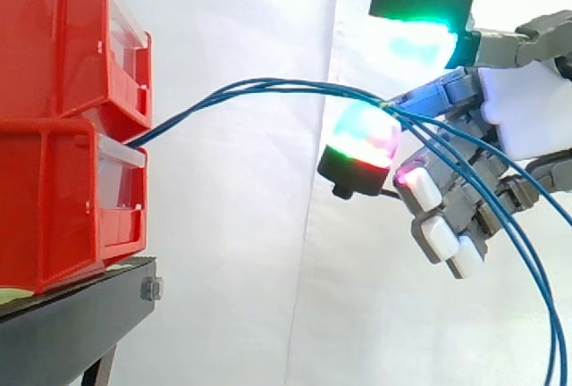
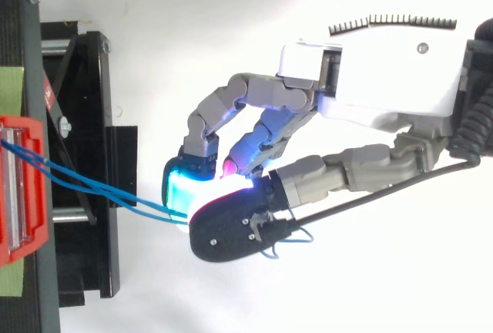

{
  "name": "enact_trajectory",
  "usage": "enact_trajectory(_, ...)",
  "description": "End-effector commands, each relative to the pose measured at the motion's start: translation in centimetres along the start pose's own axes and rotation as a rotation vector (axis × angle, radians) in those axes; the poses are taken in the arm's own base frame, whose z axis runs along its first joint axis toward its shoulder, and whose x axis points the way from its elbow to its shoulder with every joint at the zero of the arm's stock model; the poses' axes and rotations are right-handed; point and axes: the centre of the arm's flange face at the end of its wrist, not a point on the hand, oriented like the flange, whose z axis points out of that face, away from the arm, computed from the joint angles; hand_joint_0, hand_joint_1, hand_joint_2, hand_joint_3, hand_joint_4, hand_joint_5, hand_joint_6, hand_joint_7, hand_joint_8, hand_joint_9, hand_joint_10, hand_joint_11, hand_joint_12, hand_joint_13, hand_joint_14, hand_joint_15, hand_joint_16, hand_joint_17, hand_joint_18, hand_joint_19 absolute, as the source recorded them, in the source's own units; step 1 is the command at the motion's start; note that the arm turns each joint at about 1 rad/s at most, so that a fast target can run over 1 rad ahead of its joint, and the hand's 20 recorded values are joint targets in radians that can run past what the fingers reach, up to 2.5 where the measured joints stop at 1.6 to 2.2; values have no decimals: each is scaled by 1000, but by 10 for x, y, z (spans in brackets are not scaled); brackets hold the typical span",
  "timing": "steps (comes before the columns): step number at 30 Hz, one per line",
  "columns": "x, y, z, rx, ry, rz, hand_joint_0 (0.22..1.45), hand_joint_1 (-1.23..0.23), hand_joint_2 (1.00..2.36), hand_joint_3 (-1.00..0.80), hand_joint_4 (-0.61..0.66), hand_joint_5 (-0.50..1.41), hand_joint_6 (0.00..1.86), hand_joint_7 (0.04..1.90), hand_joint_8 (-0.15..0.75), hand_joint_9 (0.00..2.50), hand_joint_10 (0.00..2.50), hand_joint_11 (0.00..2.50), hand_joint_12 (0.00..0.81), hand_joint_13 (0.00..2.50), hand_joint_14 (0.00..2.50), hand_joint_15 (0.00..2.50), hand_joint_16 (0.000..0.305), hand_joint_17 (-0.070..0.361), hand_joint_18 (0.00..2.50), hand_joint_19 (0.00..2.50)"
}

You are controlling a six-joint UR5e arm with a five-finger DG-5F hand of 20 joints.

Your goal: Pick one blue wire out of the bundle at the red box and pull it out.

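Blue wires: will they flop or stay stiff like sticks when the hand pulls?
Probably floppy: the blue wires curve from the red bins to the hand and droop beyond it. Likely light, being so thin. They might slip, since the bundle is thin and looks smooth between the thick fingertips.

The blue wires are cut off at the side view's lower right corner; their ends are hidden inside the red bins, which are cropped at the left edge.
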Motion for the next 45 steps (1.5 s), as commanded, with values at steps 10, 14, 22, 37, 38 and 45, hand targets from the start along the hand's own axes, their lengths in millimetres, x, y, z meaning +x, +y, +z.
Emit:
enact_trajectory(10,3,0,0,2,18,110,483,-503,1000,-500,176,-80,720,982,339,981,15,590,389,829,17,536,41,92,642,589)
enact_trajectory(14,4,-1,-1,6,27,137,519,-662,1000,-500,111,-162,836,879,325,919,13,636,375,811,19,542,38,86,640,569)
enact_trajectory(22,4,-1,-1,6,29,144,669,-780,1012,-349,-30,-221,916,825,292,890,15,675,356,842,18,534,35,78,700,559)
enact_trajectory(37,4,-1,-1,7,28,144,653,-766,1017,-173,-124,-220,915,889,280,936,14,674,351,875,20,555,34,77,715,610)
enact_trajectory(38,4,-1,-1,6,27,146,653,-753,1016,-166,-105,-221,913,888,286,937,14,673,352,877,19,559,34,77,709,617)
enact_trajectory(45,5,0,-1,4,29,148,615,-554,1001,-148,106,-205,859,757,342,939,13,614,405,882,16,551,43,96,672,609)
